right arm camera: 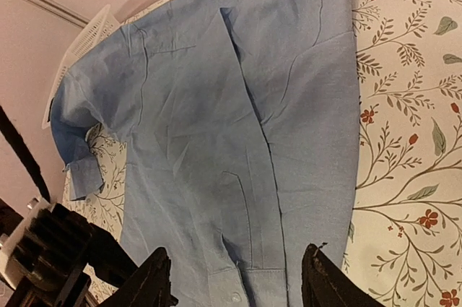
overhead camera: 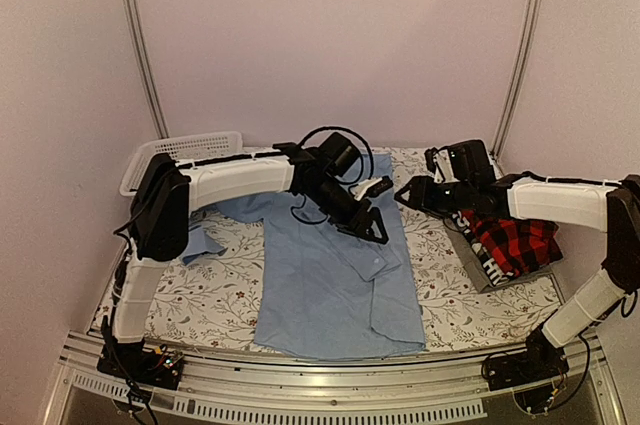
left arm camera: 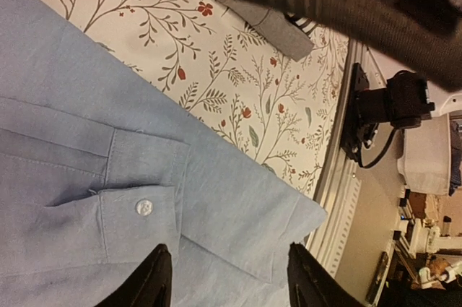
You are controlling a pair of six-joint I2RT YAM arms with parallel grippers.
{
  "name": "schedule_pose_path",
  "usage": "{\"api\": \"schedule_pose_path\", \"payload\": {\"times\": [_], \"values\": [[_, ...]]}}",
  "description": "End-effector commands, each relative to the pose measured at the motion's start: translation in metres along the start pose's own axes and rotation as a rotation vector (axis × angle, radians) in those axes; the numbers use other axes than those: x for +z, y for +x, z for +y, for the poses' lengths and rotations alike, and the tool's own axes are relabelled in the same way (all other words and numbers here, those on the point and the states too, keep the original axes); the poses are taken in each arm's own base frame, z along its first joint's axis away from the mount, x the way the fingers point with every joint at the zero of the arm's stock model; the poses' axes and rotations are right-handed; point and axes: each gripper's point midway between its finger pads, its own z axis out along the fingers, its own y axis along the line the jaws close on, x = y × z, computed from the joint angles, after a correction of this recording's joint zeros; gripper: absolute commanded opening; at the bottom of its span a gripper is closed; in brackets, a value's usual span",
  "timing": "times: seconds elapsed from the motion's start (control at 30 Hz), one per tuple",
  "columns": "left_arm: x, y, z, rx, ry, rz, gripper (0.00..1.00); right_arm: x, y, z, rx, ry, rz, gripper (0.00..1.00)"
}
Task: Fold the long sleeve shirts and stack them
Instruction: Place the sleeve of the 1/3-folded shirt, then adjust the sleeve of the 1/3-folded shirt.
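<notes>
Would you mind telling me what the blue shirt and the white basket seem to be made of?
Blue shirt: thin woven cloth, matte, likely cotton; it creases and has stitched cuffs. Basket: white plastic, probably; moulded lattice walls.

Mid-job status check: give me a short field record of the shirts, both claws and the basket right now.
blue shirt: spread flat mid-table, one sleeve folded over the body, the other sticking out on the left
left claw: open, empty, over the folded cuff
right claw: open, empty, over the blue shirt
plaid shirt: lying on the grey shirt, right side
basket: far left corner
</notes>
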Motion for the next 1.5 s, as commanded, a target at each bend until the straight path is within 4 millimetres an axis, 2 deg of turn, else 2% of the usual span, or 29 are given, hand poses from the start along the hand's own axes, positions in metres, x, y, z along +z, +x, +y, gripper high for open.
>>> {"api": "schedule_pose_path", "payload": {"times": [0.0, 0.1, 0.2, 0.3, 0.47, 0.63, 0.9, 1.17, 1.3, 1.47], "values": [[-0.033, -0.025, -0.009, 0.018, -0.061, -0.128, 0.57, -0.009, 0.027, -0.004, -0.055, 0.064, 0.025, 0.61], [-0.054, -0.028, 0.005, -0.032, -0.135, -0.187, 0.58, -0.008, 0.050, -0.005, -0.089, 0.098, 0.080, 0.60], [-0.069, -0.018, 0.027, -0.099, -0.186, -0.211, 0.57, -0.005, 0.072, -0.004, -0.120, 0.118, 0.144, 0.55], [-0.080, -0.011, 0.039, -0.131, -0.201, -0.234, 0.56, 0.001, 0.091, -0.007, -0.119, 0.124, 0.195, 0.47], [-0.094, 0.000, 0.057, -0.181, -0.243, -0.251, 0.56, 0.012, 0.111, -0.016, -0.082, 0.130, 0.256, 0.44], [-0.109, 0.005, 0.064, -0.209, -0.263, -0.289, 0.58, 0.022, 0.130, -0.027, -0.037, 0.138, 0.309, 0.43], [-0.127, 0.008, 0.068, -0.226, -0.292, -0.341, 0.60, 0.029, 0.148, -0.034, 0.007, 0.127, 0.348, 0.40], [-0.132, 0.007, 0.068, -0.228, -0.288, -0.354, 0.60, 0.034, 0.149, -0.032, 0.018, 0.118, 0.354, 0.35], [-0.133, 0.007, 0.068, -0.226, -0.289, -0.356, 0.60, 0.034, 0.149, -0.030, 0.024, 0.115, 0.359, 0.26], [-0.135, 0.009, 0.069, -0.228, -0.289, -0.359, 0.60, 0.026, 0.150, -0.024, 0.027, 0.115, 0.367, 0.04]]}}
